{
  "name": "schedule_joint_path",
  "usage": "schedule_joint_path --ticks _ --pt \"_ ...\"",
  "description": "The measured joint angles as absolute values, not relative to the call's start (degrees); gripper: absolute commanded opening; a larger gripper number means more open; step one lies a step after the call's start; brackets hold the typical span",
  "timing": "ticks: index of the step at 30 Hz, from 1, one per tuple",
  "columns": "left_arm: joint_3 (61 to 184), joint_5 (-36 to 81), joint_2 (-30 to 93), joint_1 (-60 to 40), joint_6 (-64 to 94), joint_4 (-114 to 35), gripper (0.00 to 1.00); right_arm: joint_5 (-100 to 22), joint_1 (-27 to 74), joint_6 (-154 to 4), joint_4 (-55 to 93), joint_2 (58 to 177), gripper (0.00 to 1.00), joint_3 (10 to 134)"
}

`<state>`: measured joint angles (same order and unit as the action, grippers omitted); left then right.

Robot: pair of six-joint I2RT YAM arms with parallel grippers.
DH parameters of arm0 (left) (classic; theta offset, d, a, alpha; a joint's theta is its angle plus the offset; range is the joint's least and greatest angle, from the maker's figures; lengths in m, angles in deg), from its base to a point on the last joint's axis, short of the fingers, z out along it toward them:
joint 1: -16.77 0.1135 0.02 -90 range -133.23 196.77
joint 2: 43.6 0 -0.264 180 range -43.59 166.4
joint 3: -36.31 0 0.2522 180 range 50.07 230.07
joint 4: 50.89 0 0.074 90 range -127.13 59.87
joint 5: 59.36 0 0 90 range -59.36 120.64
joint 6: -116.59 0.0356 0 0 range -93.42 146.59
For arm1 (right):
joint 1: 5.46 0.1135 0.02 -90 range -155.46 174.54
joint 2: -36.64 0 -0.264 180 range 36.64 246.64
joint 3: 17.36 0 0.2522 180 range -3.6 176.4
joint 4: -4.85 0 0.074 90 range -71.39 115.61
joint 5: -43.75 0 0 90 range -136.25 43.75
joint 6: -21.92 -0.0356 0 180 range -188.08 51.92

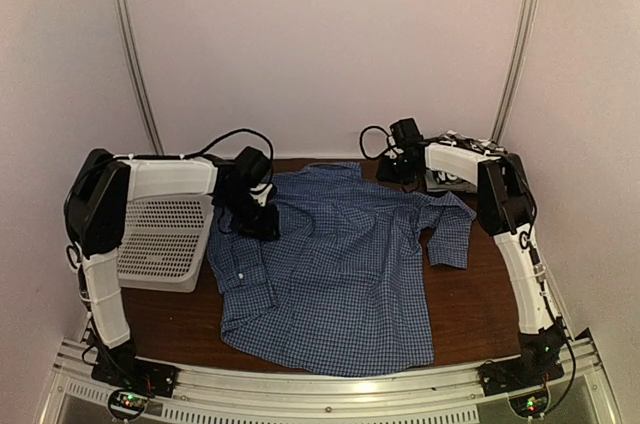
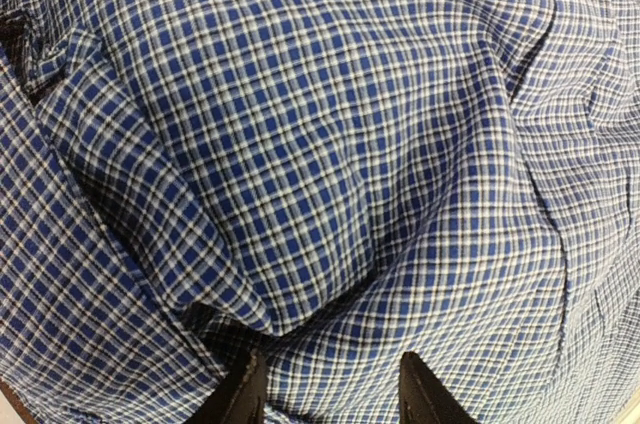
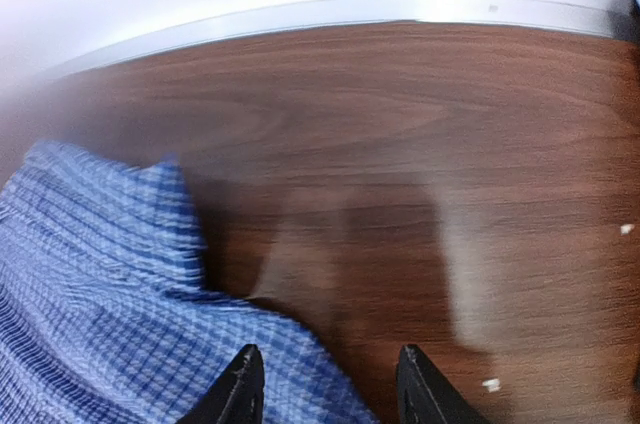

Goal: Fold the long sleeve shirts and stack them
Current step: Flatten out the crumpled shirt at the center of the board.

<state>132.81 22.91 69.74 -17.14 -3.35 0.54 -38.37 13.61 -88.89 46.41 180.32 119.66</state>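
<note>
The blue fine-checked long sleeve shirt (image 1: pixel 340 264) lies spread on the table, collar toward the back and one sleeve bent at the right (image 1: pixel 452 234). My left gripper (image 1: pixel 265 222) hovers over its left shoulder. In the left wrist view that gripper (image 2: pixel 330 386) stands open just above rumpled blue cloth (image 2: pixel 330 144), with nothing clamped. My right gripper (image 1: pixel 396 170) is at the shirt's back right edge. In the right wrist view it (image 3: pixel 328 382) is open, one fingertip (image 3: pixel 243 369) over the shirt's edge (image 3: pixel 110 274), the other over bare wood. A black-and-white cloth (image 1: pixel 450 179) shows behind the right arm.
A white mesh basket (image 1: pixel 165 239) stands upright at the table's left, under the left arm. The brown table (image 1: pixel 475 304) shows bare wood to the right of the shirt. Walls close in behind, with a metal rail (image 3: pixel 350 12) along the back edge.
</note>
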Motion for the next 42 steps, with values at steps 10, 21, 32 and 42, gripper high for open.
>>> schedule_joint_path --ticks 10,21,32,42 --pt "128.0 22.9 66.6 -18.9 -3.4 0.3 0.46 -35.4 19.9 -89.5 45.0 180.0 0.43 119.7" --pt "119.2 22.7 63.6 -22.4 -3.3 0.8 0.46 -34.7 18.0 -89.5 42.7 184.2 0.43 121.1" --pt "110.3 21.8 56.8 -25.2 -4.4 1.5 0.46 -32.7 15.0 -89.4 41.6 188.7 0.45 127.6" --pt "116.3 24.4 56.0 -26.0 -7.1 7.1 0.48 -30.6 14.4 -89.0 41.5 189.9 0.58 129.8"
